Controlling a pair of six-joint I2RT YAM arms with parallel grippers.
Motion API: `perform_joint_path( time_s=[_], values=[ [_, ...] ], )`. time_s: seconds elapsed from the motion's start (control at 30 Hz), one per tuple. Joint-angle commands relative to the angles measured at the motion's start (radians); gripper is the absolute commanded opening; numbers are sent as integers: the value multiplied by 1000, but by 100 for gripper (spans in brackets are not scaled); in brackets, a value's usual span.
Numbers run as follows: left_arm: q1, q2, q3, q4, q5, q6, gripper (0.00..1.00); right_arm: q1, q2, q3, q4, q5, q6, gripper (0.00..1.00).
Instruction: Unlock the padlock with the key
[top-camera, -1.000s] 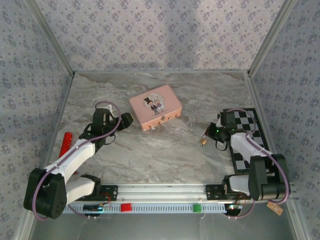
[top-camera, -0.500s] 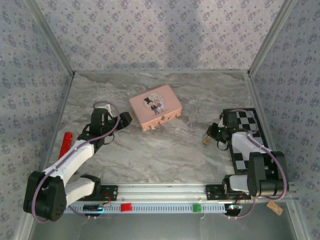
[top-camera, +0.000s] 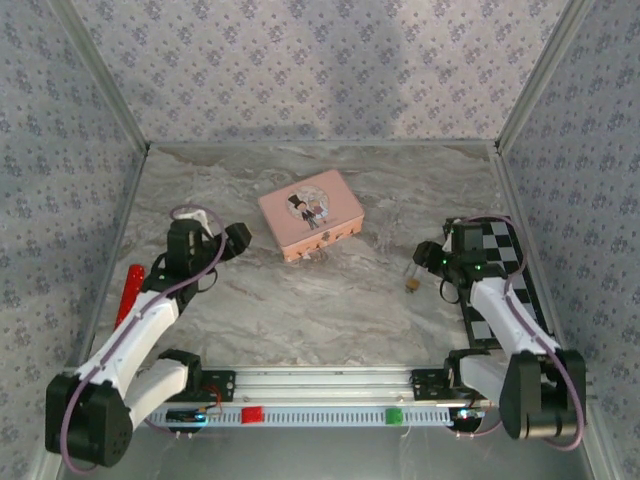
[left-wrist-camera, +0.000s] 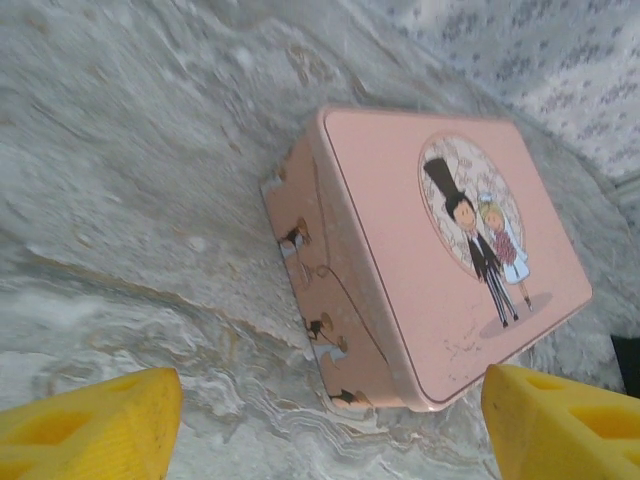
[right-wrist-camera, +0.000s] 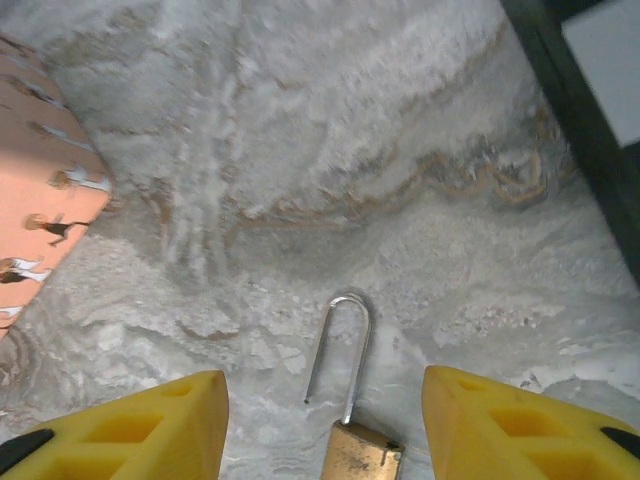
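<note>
The small brass padlock (right-wrist-camera: 362, 455) lies flat on the marble table between the yellow fingers of my right gripper (right-wrist-camera: 322, 385), which is open and touches nothing. Its silver shackle (right-wrist-camera: 340, 345) stands open, one end free of the body. From above, the padlock (top-camera: 411, 283) sits just left of the right gripper (top-camera: 425, 262). I cannot make out the key. My left gripper (left-wrist-camera: 330, 385) is open and empty, a short way from the near side of the pink tin (left-wrist-camera: 450, 250). Seen from above, the left gripper (top-camera: 225, 243) is left of the tin (top-camera: 311, 213).
A black-and-white checkered board (top-camera: 495, 255) lies under the right arm at the right wall, its dark edge (right-wrist-camera: 580, 100) close to the gripper. A red object (top-camera: 130, 290) lies by the left wall. Bare marble stretches between the two arms.
My right gripper's jaws have gone from shut to open, and the padlock now rests on the table between them. The left gripper has drawn back to the left, away from the tin.
</note>
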Motion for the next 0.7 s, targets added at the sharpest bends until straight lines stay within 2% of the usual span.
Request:
perform_joint_path(
  time_s=[0.0, 0.17, 0.3, 0.33, 0.37, 0.5, 0.67],
  values=[
    [7, -139, -21, -18, -117, 54, 79, 86, -133, 51, -56, 225, -90, 56],
    [7, -335, -77, -59, -291, 81, 80, 210, -309, 44, -3, 405, -189, 59],
    [9, -432, -115, -76, -427, 120, 83, 235, -392, 8, 65, 464, -230, 66],
    [9, -438, -119, -80, -448, 112, 84, 235, -402, -6, 90, 467, -237, 67],
    [9, -439, -125, -79, -467, 107, 98, 238, -408, -26, 125, 472, -253, 72],
    [8, -389, -100, -149, -574, 92, 100, 262, -420, -86, 222, 476, -305, 80],
    [8, -330, -138, -66, -683, 112, 100, 296, -414, -99, 254, 500, -333, 87]
  ],
)
